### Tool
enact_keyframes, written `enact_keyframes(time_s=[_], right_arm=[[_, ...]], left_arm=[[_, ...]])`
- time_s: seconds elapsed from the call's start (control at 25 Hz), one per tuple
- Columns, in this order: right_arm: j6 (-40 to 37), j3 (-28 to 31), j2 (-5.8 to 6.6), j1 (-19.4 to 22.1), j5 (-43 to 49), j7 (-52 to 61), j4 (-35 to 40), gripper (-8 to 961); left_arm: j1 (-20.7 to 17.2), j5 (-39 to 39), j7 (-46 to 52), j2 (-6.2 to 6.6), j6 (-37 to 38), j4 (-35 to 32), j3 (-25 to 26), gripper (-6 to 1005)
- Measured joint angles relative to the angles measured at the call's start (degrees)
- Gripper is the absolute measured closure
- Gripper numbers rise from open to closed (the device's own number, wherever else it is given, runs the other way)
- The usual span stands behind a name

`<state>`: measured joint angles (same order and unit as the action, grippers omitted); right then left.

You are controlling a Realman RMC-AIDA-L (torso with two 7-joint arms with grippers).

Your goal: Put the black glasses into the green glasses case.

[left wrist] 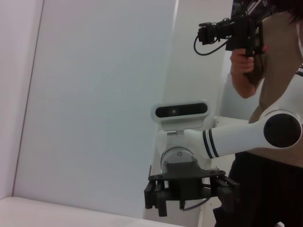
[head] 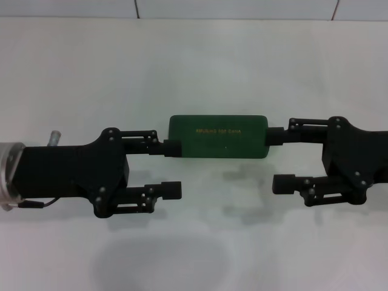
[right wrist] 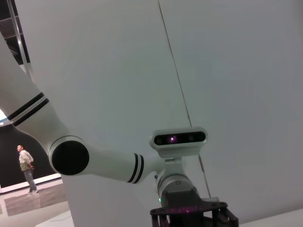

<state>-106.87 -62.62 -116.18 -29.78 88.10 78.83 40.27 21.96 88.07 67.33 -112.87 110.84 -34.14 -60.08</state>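
Note:
The green glasses case point(head: 218, 136) is held closed above the white table point(head: 194, 66), lid up with gold lettering. The black glasses are not in view. My left gripper point(head: 172, 168) is open at the case's left end, and its far finger point(head: 171, 147) is against that end. My right gripper point(head: 279, 159) is open at the case's right end, and its far finger point(head: 276, 136) is against that end. The near fingers of both grippers hang over bare table in front of the case. The left wrist view shows the right gripper point(left wrist: 189, 189) facing it. The right wrist view shows the left arm's gripper point(right wrist: 189, 213) at the picture's edge.
A tiled wall point(head: 236, 7) runs behind the table's far edge. A person holding a camera rig point(left wrist: 265, 71) stands beyond the right arm in the left wrist view. Another person point(right wrist: 26, 168) stands far off in the right wrist view.

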Motion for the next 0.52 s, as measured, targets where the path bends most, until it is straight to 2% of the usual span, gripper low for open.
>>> enact_keyframes(time_s=[0.12, 0.32, 0.52], right_arm=[[0.4, -1.2, -0.01, 0.0, -1.0, 0.0, -0.1, 214], [3.2, -6.8, -0.02, 0.1, -5.4, -0.2, -0.1, 214], [3.7, -8.0, -0.01, -0.3, -6.7, -0.3, 0.2, 214]], left_arm=[[-0.1, 0.1, -0.1, 0.05, 0.0, 0.2, 0.0, 380], [-0.7, 0.2, -0.2, 0.64, 0.1, 0.2, 0.1, 380], [-0.9, 0.2, -0.3, 1.01, 0.0, 0.2, 0.1, 380]])
